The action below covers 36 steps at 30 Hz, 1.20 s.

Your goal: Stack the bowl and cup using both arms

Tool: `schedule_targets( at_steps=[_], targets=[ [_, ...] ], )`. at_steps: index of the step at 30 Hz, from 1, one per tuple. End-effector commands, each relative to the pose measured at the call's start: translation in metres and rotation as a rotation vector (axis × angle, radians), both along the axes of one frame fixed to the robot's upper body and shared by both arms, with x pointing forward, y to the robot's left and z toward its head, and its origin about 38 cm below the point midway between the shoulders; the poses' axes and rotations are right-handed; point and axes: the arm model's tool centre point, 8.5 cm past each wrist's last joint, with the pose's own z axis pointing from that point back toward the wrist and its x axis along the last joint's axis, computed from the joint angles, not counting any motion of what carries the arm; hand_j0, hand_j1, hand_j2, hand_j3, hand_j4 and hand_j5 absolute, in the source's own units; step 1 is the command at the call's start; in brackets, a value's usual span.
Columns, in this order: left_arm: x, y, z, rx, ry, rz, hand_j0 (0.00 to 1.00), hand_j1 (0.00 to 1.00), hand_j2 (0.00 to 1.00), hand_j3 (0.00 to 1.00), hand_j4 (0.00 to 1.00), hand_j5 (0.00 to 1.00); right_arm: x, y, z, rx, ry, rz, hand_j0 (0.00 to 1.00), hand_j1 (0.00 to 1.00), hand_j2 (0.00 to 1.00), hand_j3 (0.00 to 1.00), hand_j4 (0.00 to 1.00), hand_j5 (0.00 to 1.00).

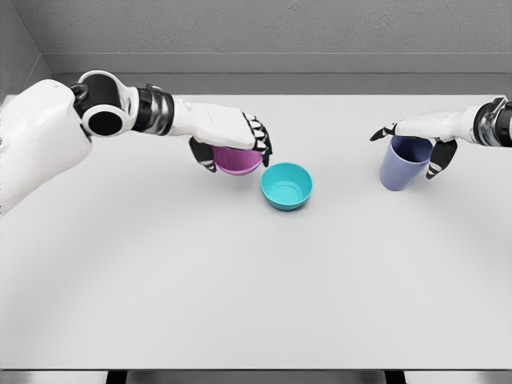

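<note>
Care is needed here: the left robot hand is curled over the pink bowl, beside the teal bowl on the counter. The right robot hand is open around the blue cup, well apart. Both grips should be confirmed firm before anything is lifted.

two bowls adjoin left of the cup on the table.

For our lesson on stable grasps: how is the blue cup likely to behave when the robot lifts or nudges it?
The blue cup looks rigid, so it should probably keep its shape under the right hand. It is taller than the teal bowl and narrows toward its base, so a sideways push might tip it. Its smooth wall may slip in a loose grip.
</note>
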Motion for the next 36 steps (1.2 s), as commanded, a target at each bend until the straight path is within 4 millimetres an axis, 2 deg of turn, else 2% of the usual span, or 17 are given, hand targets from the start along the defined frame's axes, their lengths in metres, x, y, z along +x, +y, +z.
schedule_targets(
  at_steps=[1,11,20,36],
  targets=[
    [-0.002,-0.007,0.001,-0.010,0.002,-0.011,0.71,0.71,0.71,0.71,0.71,0.71,0.000,0.000,0.000,0.000,0.000,0.000,0.94,0.94,0.94,0.94,0.94,0.94],
    [-0.008,-0.039,0.002,-0.026,-0.003,-0.069,0.71,0.71,0.71,0.71,0.71,0.71,0.001,-0.005,-0.005,-0.015,0.010,-0.008,0.69,0.69,0.69,0.69,0.69,0.69],
    [-0.014,-0.060,-0.002,-0.033,-0.002,-0.105,0.71,0.71,0.71,0.71,0.71,0.71,0.003,-0.005,0.004,-0.014,-0.007,-0.005,0.69,0.69,0.69,0.69,0.69,0.69],
    [-0.020,-0.076,-0.012,-0.035,0.012,-0.129,0.71,0.71,0.71,0.71,0.71,0.71,0.005,-0.007,0.019,-0.017,-0.035,-0.005,0.70,0.70,0.70,0.70,0.70,0.70]
  ],
)
